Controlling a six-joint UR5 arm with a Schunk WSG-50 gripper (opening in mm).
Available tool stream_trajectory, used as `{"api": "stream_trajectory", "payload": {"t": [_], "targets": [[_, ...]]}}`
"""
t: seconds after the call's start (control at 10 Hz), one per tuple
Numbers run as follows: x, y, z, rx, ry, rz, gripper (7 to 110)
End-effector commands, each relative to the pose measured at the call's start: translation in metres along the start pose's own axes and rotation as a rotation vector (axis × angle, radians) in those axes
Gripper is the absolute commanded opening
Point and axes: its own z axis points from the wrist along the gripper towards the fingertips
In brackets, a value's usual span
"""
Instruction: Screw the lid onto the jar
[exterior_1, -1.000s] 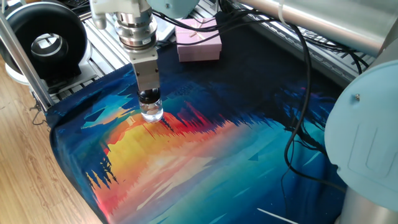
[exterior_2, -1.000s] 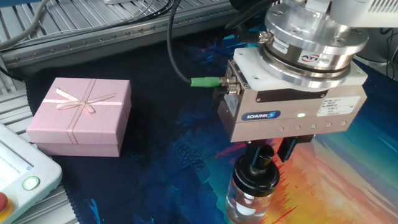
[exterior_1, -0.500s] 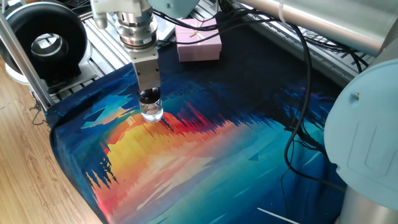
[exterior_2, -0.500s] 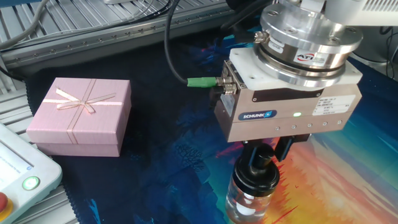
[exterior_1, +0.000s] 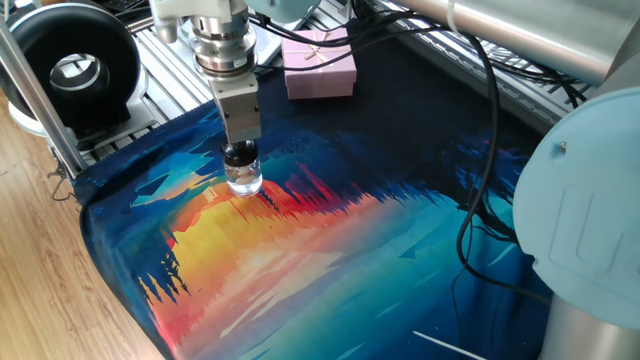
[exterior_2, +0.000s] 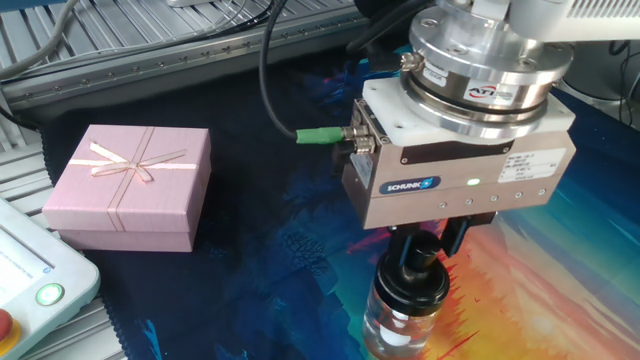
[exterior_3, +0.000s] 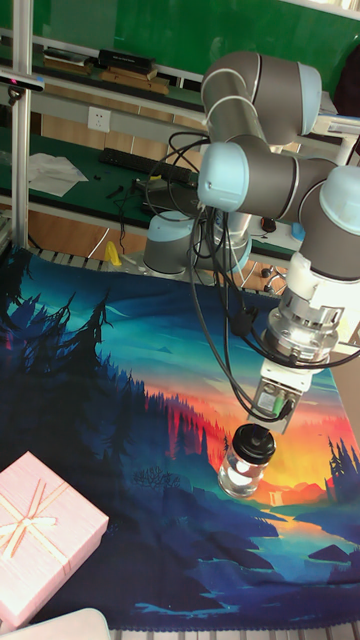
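**benchrat:** So where's your lid at right now?

**ur5_tinkerer:** The lid (exterior_2: 412, 283) is sitting on the neck of the jar (exterior_2: 400, 325), and the jar's standing upright on the sunset-print cloth (exterior_1: 300, 260), well away from the pink gift box (exterior_2: 128, 187). Your gripper (exterior_2: 427, 243) is straight above it, fingers open over the lid's knob.

**benchrat:** Anything moved in the last second?

**ur5_tinkerer:** Yeah, look at the green connector (exterior_2: 318, 133) on the gripper body in the other fixed view. It's shifted a bit to the left, and the whole body has moved with it, while the jar hasn't shifted on the cloth. So I'd say you're still lining up over the lid, not twisting yet.

**benchrat:** Close to done?

**ur5_tinkerer:** Can't tell how far down the lid is seated. Nothing pins the jar, so watch it doesn't start spinning along.
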Motion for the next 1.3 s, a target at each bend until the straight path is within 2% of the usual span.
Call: {"api": "stream_trajectory", "payload": {"t": [0.0,0.4,1.2], "targets": [[0.0014,-0.0037,-0.0008,0.003,-0.001,0.011,22],[-0.0042,-0.0008,0.0003,-0.007,-0.02,0.008,22],[-0.0034,-0.0072,0.0001,0.027,-0.011,0.04,22]]}}
